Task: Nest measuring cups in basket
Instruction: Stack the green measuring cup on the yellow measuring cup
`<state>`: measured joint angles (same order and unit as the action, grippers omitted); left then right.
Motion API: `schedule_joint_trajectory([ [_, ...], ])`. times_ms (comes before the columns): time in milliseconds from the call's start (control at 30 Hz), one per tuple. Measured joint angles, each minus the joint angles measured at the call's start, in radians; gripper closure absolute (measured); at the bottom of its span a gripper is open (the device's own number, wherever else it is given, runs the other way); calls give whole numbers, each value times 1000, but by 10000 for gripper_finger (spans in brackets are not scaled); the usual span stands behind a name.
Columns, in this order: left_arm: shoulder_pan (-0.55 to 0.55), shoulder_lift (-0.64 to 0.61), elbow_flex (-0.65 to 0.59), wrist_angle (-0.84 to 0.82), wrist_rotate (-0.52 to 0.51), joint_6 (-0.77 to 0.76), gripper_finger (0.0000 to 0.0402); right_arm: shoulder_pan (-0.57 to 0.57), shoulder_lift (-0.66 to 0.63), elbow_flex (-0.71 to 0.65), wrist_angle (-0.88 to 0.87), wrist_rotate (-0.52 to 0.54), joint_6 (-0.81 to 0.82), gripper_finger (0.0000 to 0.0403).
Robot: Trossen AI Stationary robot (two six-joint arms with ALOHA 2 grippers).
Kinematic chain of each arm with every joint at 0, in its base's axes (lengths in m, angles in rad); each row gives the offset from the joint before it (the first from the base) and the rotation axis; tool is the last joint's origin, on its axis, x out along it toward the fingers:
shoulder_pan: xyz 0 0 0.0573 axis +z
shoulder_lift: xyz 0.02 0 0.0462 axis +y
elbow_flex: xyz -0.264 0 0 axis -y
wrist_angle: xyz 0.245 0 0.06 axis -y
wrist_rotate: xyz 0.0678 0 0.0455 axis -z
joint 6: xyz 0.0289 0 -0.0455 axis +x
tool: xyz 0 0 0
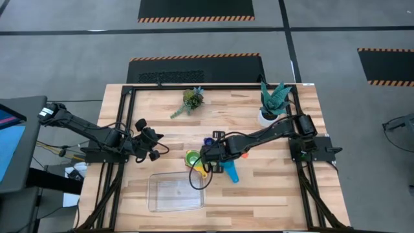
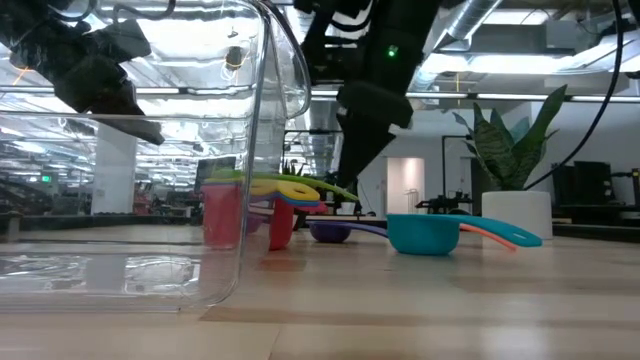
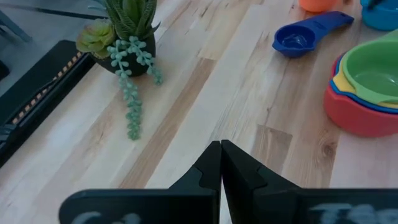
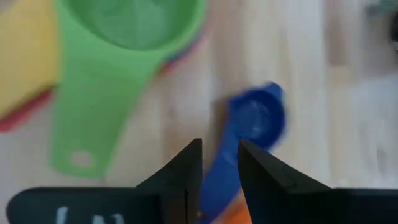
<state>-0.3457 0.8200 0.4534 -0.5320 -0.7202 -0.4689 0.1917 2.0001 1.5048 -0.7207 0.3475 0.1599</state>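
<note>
We see the basket [image 1: 174, 193] at about six o'clock on the table [image 1: 272, 194], a clear shallow bin with nothing in it. Just past its far right corner, toward the table's centre, sits a stack of nested measuring cups [image 1: 193, 159]: a red cup [image 3: 360, 117] at the bottom, then blue and yellow, with a green cup [image 4: 118, 56] on top. Beside the stack lies a small dark blue cup [image 4: 249, 134], and a light blue cup [image 2: 425, 232] rests at about four o'clock from the stack, with an orange handle showing behind it.

The right gripper [image 4: 219, 163] hangs low over the dark blue cup, its fingers partly open on either side of that cup's handle; we cannot tell whether they touch it. The left gripper [image 3: 221, 163] waits at about nine o'clock, jaws pressed together on nothing.

A trailing plant [image 1: 189, 101] lies at twelve o'clock, and a potted plant [image 1: 274, 102] stands at two o'clock
</note>
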Motion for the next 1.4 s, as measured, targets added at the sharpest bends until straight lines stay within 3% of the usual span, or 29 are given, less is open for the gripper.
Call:
schedule_joint_trajectory([
  [233, 0, 0, 0, 0, 0, -10, 401, 4, 14, -4, 29, -162, -11, 284],
  [567, 0, 0, 0, 0, 0, -10, 402, 31, 15, -5, 39, -203, -28, 284],
  [700, 0, 0, 0, 0, 0, -10, 401, 44, 15, -5, 78, -267, -87, 284],
  [1400, 0, 0, 0, 0, 1, -10, 402, 77, 15, -5, 107, -274, -161, 284],
])
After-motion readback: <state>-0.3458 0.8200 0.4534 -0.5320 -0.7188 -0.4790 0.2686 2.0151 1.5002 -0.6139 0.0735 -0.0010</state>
